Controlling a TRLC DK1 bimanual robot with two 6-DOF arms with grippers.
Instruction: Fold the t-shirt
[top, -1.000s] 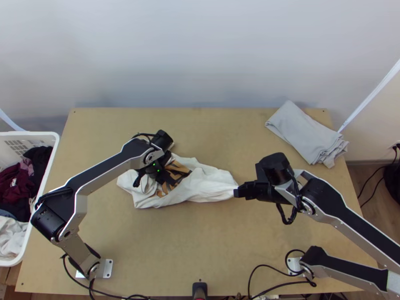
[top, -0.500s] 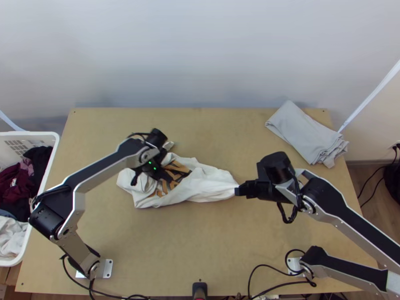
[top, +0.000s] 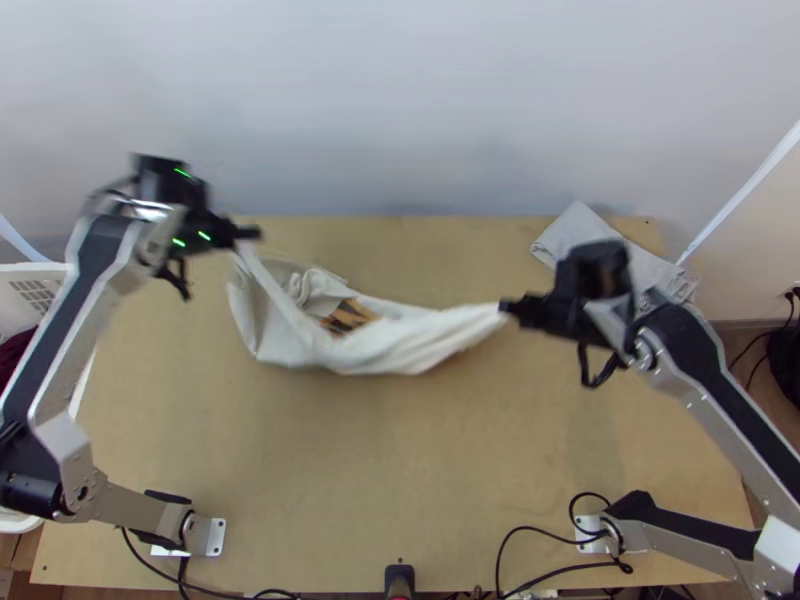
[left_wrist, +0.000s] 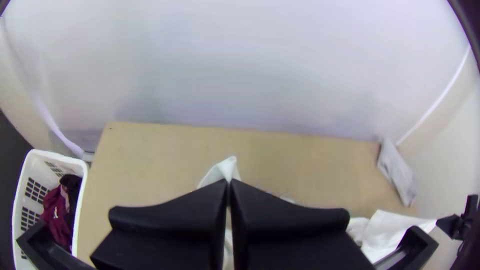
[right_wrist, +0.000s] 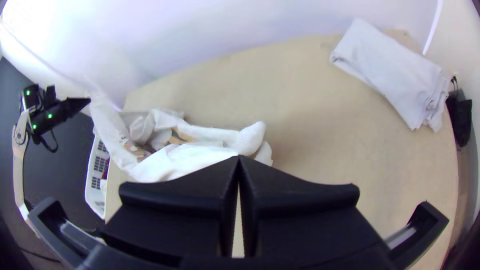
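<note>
We note the wooden table (top: 400, 480) as the work surface, its near part bare, which we take as room for laying cloth flat. White basket (left_wrist: 50, 156) beside its left edge, dark red clothing inside; presumably our supply, kept within reach. The t-shirt (top: 420, 340), white, hangs bunched and slung between both arms over the table's middle, a sag between the holds; we judge this a stretch to open it before any fold. Folded grey cloth (right_wrist: 390, 75) at the far right corner, likely parked there clear of the work. Left gripper (top: 252, 233) clenched on one end, raised high; right gripper (top: 507, 307) clenched on the opposite end, as counter-hold. Which parts they pinch, we cannot tell. Smallest: the black-and-tan print (top: 348, 316), half buried in creases.
</note>
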